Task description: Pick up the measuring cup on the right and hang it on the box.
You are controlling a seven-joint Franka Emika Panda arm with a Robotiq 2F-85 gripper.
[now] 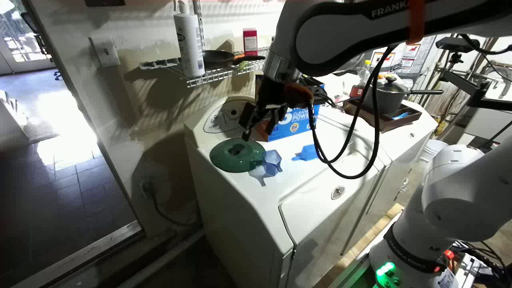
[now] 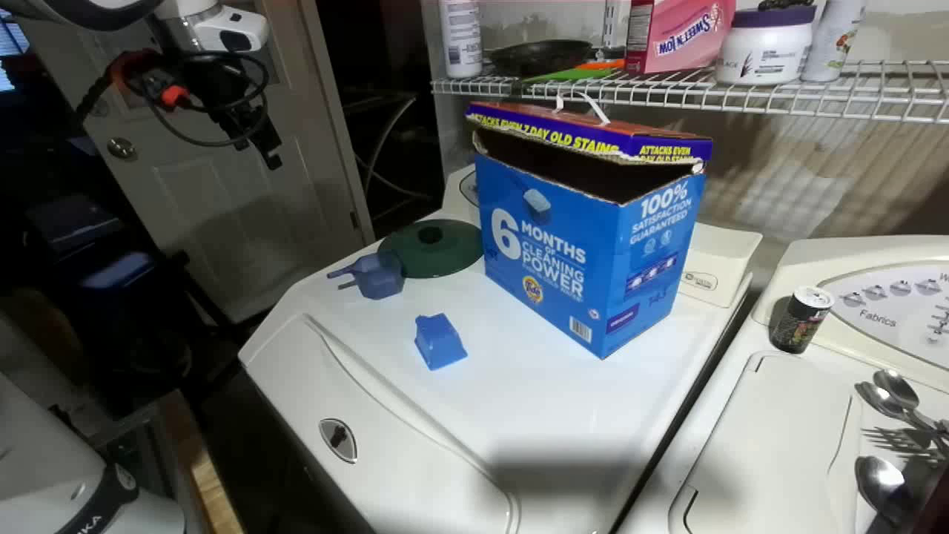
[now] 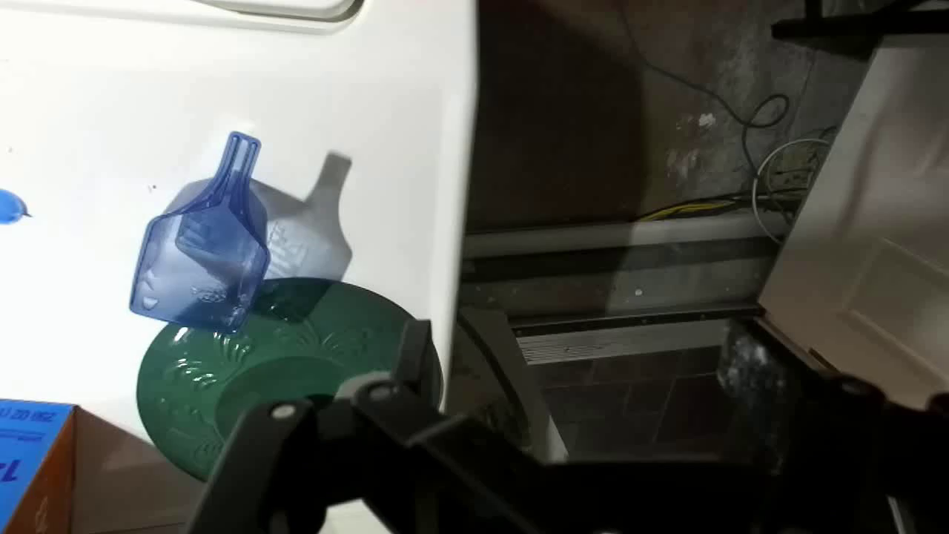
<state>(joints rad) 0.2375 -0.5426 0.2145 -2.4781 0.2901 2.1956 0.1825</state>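
Hovering off the left end of the detergent box [image 1: 294, 125] in an exterior view, the pincer [image 1: 257, 136] is spread wide with nothing in it. The bright blue measuring cup [image 1: 306, 152] sits on the white laundry machine [image 1: 298, 174] near the box's front, and I'd guess that's the target, since the see-through blue cup [image 1: 273, 161] is over by the box's left end. First gotcha: a droopy cable [image 1: 353, 177] hangs right across the bright one from this angle, so a low swing might sweep the cup away.

In an exterior view the detergent box [image 2: 549, 237] has its top gaping, leaving a bare cardboard edge. Hanging a stubby handle on that looks fiddly to me: it could slide off, or a clumsy shove could scoot the box along.

In the wrist view the see-through blue cup [image 3: 204, 248] overlaps the dark green disc [image 3: 270, 374] past the box's end; can't tell if they touch. The bright blue measuring cup [image 3: 10, 207] seems to show only as a sliver beyond the box's corner. So grabbing the wrong cup is the big danger imo, and lowering straight down here could knock the disc.
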